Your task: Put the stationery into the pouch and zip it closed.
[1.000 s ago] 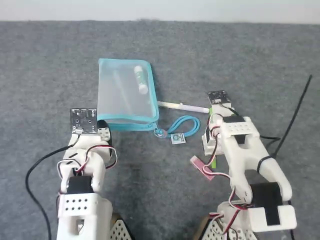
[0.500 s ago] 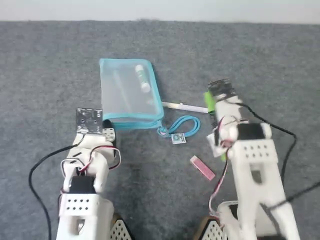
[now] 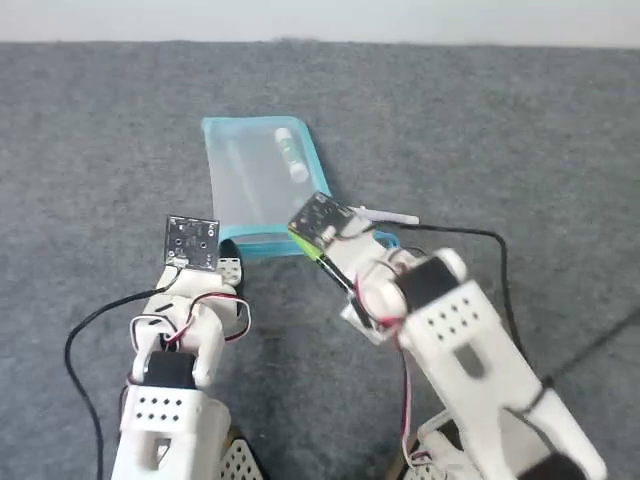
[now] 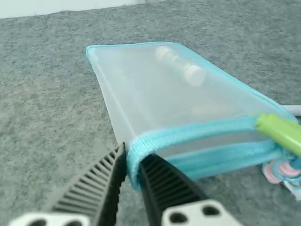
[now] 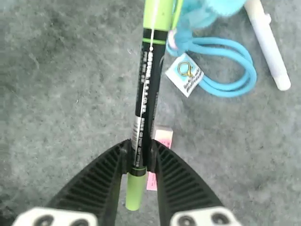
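Observation:
A translucent pouch (image 3: 255, 185) with teal trim lies on the grey carpet, a white glue stick (image 3: 292, 156) inside it. My left gripper (image 4: 132, 157) is shut on the pouch's (image 4: 155, 94) near teal corner. My right gripper (image 5: 140, 147) is shut on a green pen (image 5: 151, 89) whose tip points at the pouch's zipper end. In the high view the green pen (image 3: 310, 248) sits at the pouch's near right corner. A pink eraser (image 5: 162, 135) lies under the right gripper. A white pen (image 3: 388, 215) lies beside the pouch.
The pouch's blue wrist loop (image 5: 228, 63) and small tag (image 5: 184, 74) lie on the carpet between the green pen and the white pen (image 5: 269, 44). Open carpet stretches to the left and far side of the pouch.
My right arm has swung left from the table's right side to the pouch's near right corner, carrying the green pen. The pouch has turned slightly, and the left gripper has shifted a little right.

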